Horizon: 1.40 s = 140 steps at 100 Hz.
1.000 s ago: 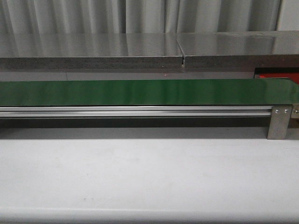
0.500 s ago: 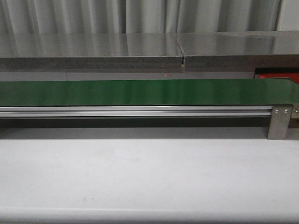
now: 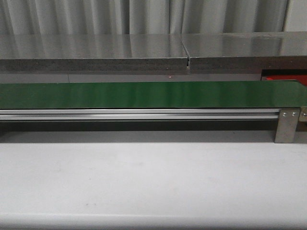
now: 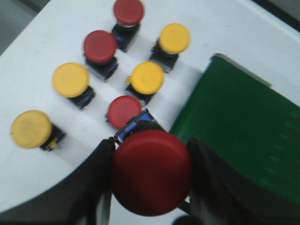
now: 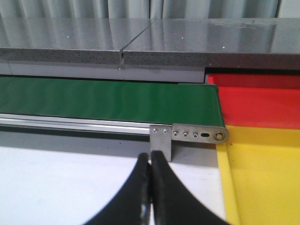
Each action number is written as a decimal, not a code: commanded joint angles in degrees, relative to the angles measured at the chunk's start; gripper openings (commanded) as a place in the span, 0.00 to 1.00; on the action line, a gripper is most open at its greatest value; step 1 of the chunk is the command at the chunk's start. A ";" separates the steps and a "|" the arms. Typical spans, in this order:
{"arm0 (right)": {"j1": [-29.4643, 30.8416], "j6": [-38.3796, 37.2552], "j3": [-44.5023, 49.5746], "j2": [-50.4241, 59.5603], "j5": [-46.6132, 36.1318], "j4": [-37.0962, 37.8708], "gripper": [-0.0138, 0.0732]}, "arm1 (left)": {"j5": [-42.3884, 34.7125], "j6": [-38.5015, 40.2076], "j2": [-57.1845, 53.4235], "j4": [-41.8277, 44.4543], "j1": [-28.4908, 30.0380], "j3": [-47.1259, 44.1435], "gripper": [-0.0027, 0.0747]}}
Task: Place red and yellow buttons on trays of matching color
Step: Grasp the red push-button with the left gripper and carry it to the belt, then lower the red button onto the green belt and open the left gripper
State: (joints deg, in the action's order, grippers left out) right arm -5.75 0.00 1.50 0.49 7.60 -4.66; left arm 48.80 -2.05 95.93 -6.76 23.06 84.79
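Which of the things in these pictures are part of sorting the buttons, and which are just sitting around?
Part of the job:
- red button held in the left gripper
- three more red buttons and four yellow buttons on the white table
- red tray
- yellow tray
- green belt

Just there:
- right gripper, shut and empty
- grey counter
- metal bracket

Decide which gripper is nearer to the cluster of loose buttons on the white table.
Left. The left gripper, shut on a red button, hangs right beside the loose buttons. The right gripper sees none, only the belt end and the trays.
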 commanded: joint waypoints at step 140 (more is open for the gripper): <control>-0.09 0.00 -1.04 1.03 -4.68 -0.05 0.08 | 6.70 -3.05 8.64 -3.61 -9.14 17.03 0.87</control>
State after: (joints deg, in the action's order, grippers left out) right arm -5.75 0.00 1.50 0.49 7.60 -4.66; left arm 56.88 -4.99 110.11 -9.49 14.02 99.24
